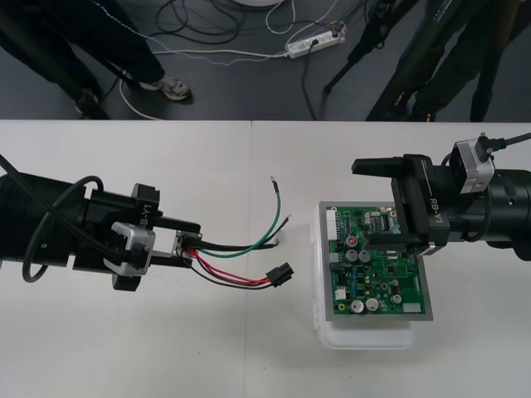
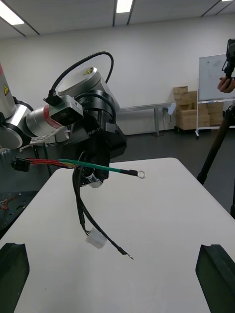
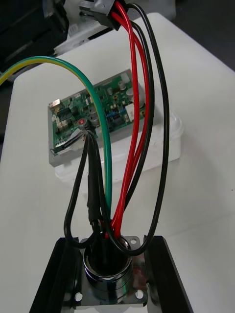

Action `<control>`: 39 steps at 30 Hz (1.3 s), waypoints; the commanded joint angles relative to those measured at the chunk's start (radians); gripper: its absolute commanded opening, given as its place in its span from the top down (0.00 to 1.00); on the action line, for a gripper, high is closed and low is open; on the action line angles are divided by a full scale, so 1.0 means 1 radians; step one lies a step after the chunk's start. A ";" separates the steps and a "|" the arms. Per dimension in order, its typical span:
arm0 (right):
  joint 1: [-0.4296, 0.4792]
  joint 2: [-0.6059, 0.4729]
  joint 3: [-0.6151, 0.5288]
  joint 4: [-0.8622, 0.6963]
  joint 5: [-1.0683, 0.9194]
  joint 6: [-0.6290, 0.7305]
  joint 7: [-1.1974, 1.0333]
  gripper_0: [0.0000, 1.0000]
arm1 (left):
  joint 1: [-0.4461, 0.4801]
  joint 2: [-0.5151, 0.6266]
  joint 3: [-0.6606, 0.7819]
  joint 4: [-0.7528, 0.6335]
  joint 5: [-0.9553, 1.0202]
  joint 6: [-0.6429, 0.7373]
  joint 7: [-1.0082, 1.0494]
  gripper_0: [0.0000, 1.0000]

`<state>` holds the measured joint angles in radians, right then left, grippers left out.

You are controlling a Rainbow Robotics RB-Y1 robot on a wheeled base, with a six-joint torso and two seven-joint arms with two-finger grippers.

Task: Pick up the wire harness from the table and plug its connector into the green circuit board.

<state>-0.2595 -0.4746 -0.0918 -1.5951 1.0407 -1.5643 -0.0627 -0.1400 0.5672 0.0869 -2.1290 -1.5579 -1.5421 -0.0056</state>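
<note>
My left gripper is shut on the harness's round metal socket, gripping its flange between both fingers. The harness hangs off the table. Its red and black wires run right to the black plug, and a green wire arcs toward the far side. The plug hangs free, short of the green circuit board on its white base. My right gripper stands open over the board's far right part. From the right wrist, the left gripper holds the harness above the table.
A small white connector and bare wire ends dangle from the harness. Cables and a power strip lie on the dark floor beyond the table's far edge. A seam runs down the middle of the table.
</note>
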 commanded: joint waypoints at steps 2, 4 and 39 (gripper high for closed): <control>-0.029 -0.036 -0.028 -0.029 -0.024 -0.006 -0.057 0.00 | 0.042 0.060 0.024 -0.028 0.107 -0.029 0.164 1.00; -0.029 -0.038 -0.028 -0.029 -0.027 -0.006 -0.059 0.00 | 0.045 0.071 0.024 -0.029 0.136 -0.029 0.199 1.00; -0.030 -0.038 -0.026 -0.029 -0.044 -0.006 -0.065 0.00 | -0.015 0.217 -0.266 0.046 0.541 -0.029 0.788 1.00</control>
<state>-0.2601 -0.4811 -0.0919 -1.5952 1.0160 -1.5643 -0.0633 -0.1137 0.7414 -0.1129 -2.1208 -1.0789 -1.5424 0.7925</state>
